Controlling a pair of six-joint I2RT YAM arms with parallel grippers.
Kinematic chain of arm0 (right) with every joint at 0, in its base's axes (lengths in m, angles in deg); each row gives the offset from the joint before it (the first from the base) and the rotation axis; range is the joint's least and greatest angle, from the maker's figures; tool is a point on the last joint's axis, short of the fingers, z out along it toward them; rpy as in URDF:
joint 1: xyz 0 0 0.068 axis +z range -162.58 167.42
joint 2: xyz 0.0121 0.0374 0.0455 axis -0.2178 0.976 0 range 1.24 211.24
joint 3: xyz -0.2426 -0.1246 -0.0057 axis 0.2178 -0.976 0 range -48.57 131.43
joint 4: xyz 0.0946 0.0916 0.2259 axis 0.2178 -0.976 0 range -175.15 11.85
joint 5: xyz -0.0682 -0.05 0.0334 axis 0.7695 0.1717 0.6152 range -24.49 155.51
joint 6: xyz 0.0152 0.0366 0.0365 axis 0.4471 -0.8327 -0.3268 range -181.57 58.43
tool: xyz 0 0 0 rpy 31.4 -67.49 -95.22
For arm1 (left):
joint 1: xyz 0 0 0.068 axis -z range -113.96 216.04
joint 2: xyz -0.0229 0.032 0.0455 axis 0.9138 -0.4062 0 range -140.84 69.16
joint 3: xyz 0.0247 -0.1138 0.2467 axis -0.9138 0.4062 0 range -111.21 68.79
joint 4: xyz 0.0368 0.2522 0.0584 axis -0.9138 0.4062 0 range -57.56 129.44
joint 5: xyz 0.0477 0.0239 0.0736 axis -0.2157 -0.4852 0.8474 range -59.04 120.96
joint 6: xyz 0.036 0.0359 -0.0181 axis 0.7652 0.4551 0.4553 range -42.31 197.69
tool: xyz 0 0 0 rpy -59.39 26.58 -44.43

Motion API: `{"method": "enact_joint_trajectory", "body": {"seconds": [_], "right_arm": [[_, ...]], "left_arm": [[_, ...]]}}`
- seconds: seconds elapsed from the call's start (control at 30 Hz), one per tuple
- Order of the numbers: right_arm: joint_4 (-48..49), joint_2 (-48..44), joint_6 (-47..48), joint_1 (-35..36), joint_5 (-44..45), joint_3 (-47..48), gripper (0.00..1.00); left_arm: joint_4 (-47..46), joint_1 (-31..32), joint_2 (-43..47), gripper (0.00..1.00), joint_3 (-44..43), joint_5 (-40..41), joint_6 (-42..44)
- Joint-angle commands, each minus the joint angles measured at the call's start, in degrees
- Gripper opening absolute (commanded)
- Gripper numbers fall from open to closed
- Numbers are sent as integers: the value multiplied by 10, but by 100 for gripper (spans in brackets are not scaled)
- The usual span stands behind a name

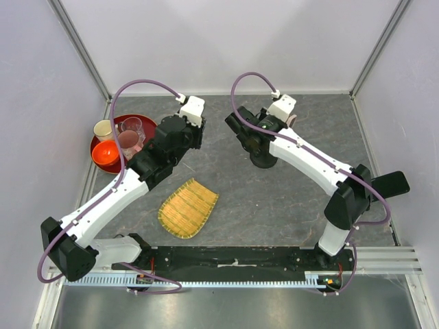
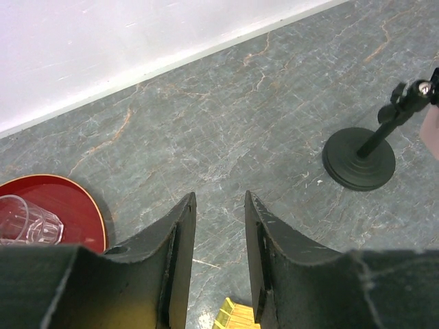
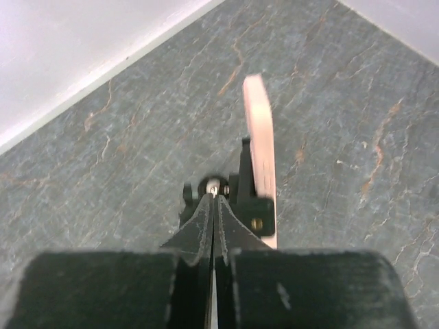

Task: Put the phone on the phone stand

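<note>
The phone stand's round black base [image 1: 264,162] stands at the table's back middle. It also shows in the left wrist view [image 2: 359,159], with its thin post and clamp. In the right wrist view the phone [image 3: 259,133] shows edge-on, a pale pink slab upright against the stand's black clamp [image 3: 255,205]. A pink sliver of it shows at the left wrist view's right edge [image 2: 433,133]. My right gripper [image 3: 215,197] is shut, its tips clear of the stand's silver joint beside the phone; in the top view [image 1: 244,131] it is over the stand. My left gripper [image 2: 219,205] is open and empty, left of the stand [image 1: 195,136].
A red tray [image 1: 100,146] at the back left holds a glass [image 2: 26,221], a cream cup [image 1: 103,129] and an orange bowl [image 1: 107,153]. A yellow bamboo mat [image 1: 188,207] lies front centre. A flat black object [image 1: 388,184] sits at the right edge. Walls close three sides.
</note>
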Motion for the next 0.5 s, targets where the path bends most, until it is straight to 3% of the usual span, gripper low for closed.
{"method": "enact_joint_trajectory", "body": {"seconds": [0.0, 0.07, 0.17, 0.2, 0.27, 0.37, 0.4, 0.47], "right_arm": [[-75, 5, -47, -13, 51, 56, 0], [-48, 5, -3, -13, 28, 64, 0], [-8, -3, 86, -10, -9, 46, 25], [25, -26, 175, -10, -26, 33, 27], [129, -66, 265, -11, -71, -24, 30], [293, -174, 423, -31, -207, -105, 52], [317, -187, 467, -41, -301, -115, 75], [329, -212, 525, -74, -332, -136, 96]], "left_arm": [[-16, -3, 16, 40, -21, -11, -16], [-18, -3, 13, 40, -19, -13, -16], [-14, -3, 11, 40, -21, -15, -16], [-15, -3, 11, 40, -21, -18, -16], [-16, -3, 12, 41, -20, -23, -30], [-23, -3, 14, 41, -17, -63, -31], [-34, -3, 13, 41, -14, -82, -29], [-37, -3, 0, 42, -15, -162, -22]]}}
